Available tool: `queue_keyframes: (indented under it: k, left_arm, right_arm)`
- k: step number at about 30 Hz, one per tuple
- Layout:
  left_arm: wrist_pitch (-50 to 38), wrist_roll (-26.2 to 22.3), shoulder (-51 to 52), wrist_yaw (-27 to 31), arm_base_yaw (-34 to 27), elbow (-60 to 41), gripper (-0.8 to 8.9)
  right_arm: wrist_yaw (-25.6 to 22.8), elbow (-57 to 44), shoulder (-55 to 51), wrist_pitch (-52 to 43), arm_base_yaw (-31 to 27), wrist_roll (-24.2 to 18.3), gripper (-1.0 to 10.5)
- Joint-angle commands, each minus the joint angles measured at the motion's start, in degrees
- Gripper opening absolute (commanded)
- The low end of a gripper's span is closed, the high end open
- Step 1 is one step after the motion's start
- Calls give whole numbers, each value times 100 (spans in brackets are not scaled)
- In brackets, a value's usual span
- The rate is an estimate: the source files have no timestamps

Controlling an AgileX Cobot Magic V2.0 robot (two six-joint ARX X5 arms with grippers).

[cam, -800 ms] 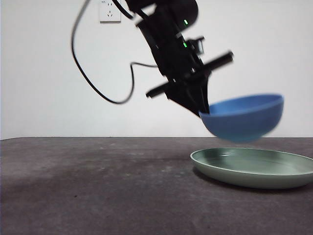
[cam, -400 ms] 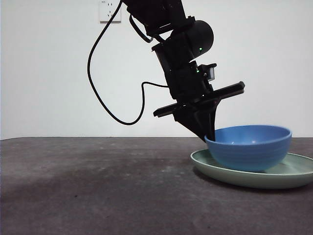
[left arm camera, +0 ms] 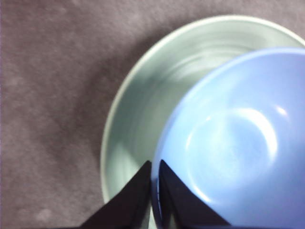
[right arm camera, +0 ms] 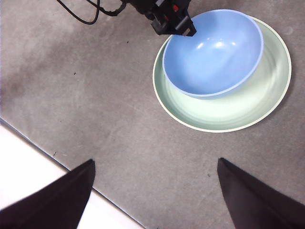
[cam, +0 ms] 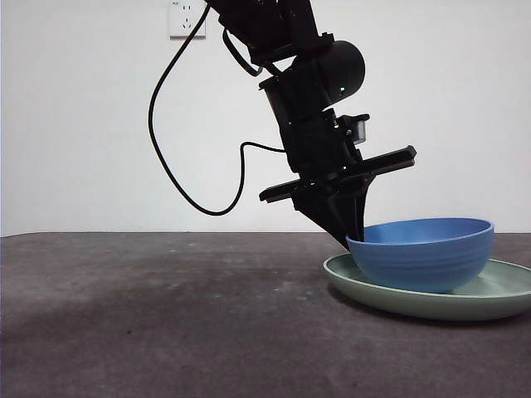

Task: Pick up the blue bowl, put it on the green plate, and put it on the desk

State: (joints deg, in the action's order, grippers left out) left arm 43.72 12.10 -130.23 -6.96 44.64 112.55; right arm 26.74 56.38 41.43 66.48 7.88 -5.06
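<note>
The blue bowl (cam: 423, 257) rests inside the green plate (cam: 498, 292) at the right of the desk (cam: 166, 315), tipped slightly toward the arm. My left gripper (cam: 355, 235) reaches down from above and is shut on the bowl's near-left rim. In the left wrist view its jaws (left arm camera: 153, 171) pinch the rim of the bowl (left arm camera: 238, 143) over the plate (left arm camera: 138, 119). The right wrist view looks down on the bowl (right arm camera: 214, 52), the plate (right arm camera: 267, 95) and the left gripper (right arm camera: 174, 24). My right gripper (right arm camera: 155, 164) hangs open high above the desk, away from them.
A black cable (cam: 166, 141) loops from the left arm in front of the white wall, under a wall socket (cam: 187, 18). The desk's edge (right arm camera: 47, 152) runs diagonally in the right wrist view, with white floor beyond it.
The left gripper has brought the bowl down from above the plate onto it. Over the last half second the bowl has only settled a little.
</note>
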Motion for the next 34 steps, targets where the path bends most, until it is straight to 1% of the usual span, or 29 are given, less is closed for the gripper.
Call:
queue_keyframes:
  k: [1, 4, 6, 8, 10, 17, 21, 27, 34]
  left_arm:
    - [26, -92, -208, 11, 96, 173, 38]
    - [52, -90, -205, 11, 96, 175, 52]
    - [55, -87, -201, 11, 96, 179, 122]
    - [101, -87, -201, 11, 92, 225, 214]
    - [138, -90, -201, 11, 85, 264, 257]
    - [496, -103, -199, 11, 63, 645, 257]
    - [619, -168, 26, 11, 15, 841, 257]
    - [660, -269, 857, 11, -164, 861, 257]
    - [774, -522, 2124, 11, -525, 859, 257]
  right_arm:
    - [-20, 107, 28, -39, 24, 59, 413]
    - [-20, 107, 28, -39, 24, 59, 413]
    - [-20, 107, 28, -39, 24, 57, 413]
    - [-20, 107, 28, -39, 24, 57, 413]
    - [-20, 107, 28, -39, 24, 57, 413]
    - [-22, 107, 28, -39, 24, 57, 413]
    - [-24, 107, 28, -44, 24, 57, 413]
    - [-238, 107, 28, -42, 24, 57, 413]
    - [-278, 107, 28, -44, 24, 57, 413]
